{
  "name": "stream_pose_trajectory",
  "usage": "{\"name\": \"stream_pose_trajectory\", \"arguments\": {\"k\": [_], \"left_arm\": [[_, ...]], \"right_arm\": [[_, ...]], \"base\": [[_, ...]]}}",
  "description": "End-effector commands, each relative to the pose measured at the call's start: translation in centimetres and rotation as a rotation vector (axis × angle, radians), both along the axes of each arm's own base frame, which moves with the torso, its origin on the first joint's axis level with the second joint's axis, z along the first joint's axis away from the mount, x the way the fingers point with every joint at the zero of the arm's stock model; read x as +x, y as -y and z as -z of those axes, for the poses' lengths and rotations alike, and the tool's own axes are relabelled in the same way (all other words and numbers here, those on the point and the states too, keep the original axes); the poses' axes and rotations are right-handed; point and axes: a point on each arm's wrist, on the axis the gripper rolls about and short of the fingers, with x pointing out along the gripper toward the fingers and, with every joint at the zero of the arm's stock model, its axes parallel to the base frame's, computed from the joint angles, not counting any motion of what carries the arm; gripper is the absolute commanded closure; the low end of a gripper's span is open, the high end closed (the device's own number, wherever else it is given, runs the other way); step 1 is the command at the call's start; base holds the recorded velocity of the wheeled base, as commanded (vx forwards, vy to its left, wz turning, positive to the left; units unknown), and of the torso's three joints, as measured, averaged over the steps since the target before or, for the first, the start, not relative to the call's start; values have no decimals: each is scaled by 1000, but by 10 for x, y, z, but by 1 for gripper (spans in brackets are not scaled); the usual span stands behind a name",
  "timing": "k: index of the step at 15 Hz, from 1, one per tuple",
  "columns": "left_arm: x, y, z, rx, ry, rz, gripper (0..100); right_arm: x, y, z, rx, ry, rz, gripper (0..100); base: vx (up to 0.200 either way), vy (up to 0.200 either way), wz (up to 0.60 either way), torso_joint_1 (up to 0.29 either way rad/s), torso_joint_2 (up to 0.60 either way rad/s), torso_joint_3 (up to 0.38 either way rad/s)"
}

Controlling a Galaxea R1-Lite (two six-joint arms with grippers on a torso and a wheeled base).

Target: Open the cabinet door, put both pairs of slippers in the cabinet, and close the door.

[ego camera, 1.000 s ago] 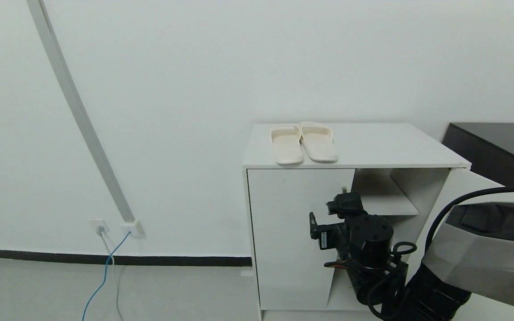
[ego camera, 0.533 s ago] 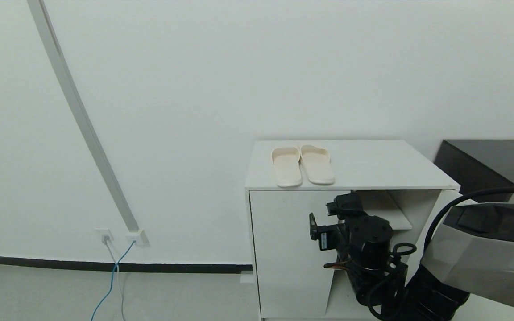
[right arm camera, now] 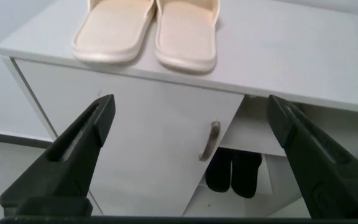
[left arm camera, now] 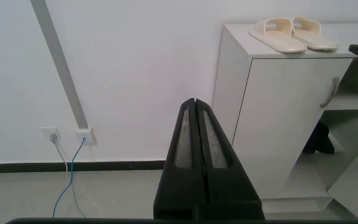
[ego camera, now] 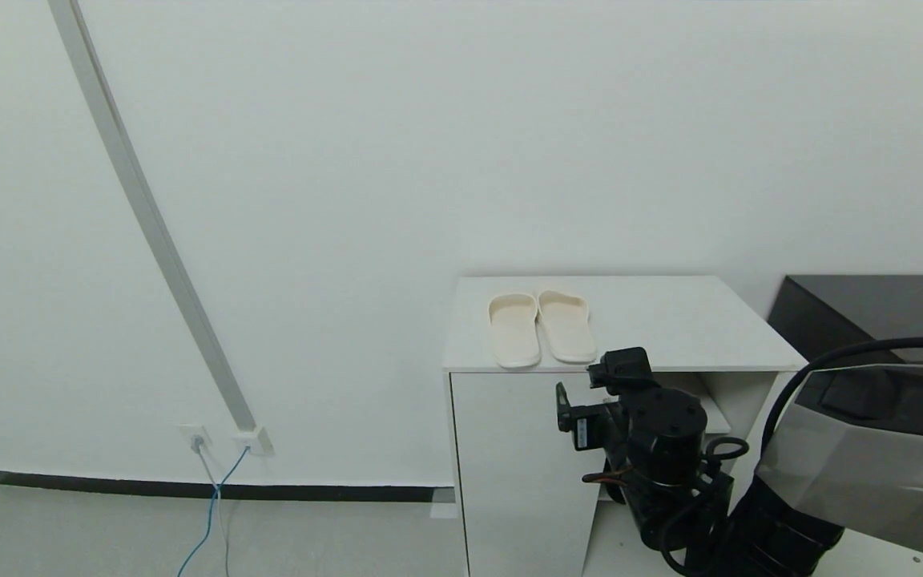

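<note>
A pair of cream slippers (ego camera: 542,328) lies side by side on top of the white cabinet (ego camera: 670,320), near its front left edge. The cabinet's right side stands open, and a pair of black slippers (right arm camera: 235,171) sits inside on a lower shelf. The left door (ego camera: 521,473) with its handle (right arm camera: 211,141) looks closed. My right gripper (right arm camera: 191,106) is open in front of the cabinet's top edge, just below the cream slippers (right arm camera: 148,28), holding nothing. My left gripper (left arm camera: 195,143) is shut and empty, off to the cabinet's left and well back from it.
A dark table (ego camera: 878,304) stands right of the cabinet. A grey conduit (ego camera: 141,208) runs down the wall to two sockets (ego camera: 225,439) with cables trailing onto the floor. The floor left of the cabinet is bare.
The whole head picture has shifted: the cabinet sits lower in it, so the camera moved. Relative to the cabinet my right arm is higher, now at the top edge instead of the shelf opening.
</note>
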Motion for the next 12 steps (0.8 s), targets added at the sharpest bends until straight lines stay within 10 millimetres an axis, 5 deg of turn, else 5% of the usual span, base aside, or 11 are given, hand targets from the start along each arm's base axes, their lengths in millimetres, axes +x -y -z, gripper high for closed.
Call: {"name": "stream_pose_trajectory", "arguments": {"k": [1, 12], "left_arm": [[0, 0, 0, 0, -1, -2, 100], [0, 0, 0, 1, -1, -2, 100]], "right_arm": [[0, 0, 1, -2, -2, 0, 0], [5, 1, -8, -36, 65, -47, 0]], "base": [[0, 0, 0, 173, -378, -217], [0, 0, 0, 158, -334, -176]]}}
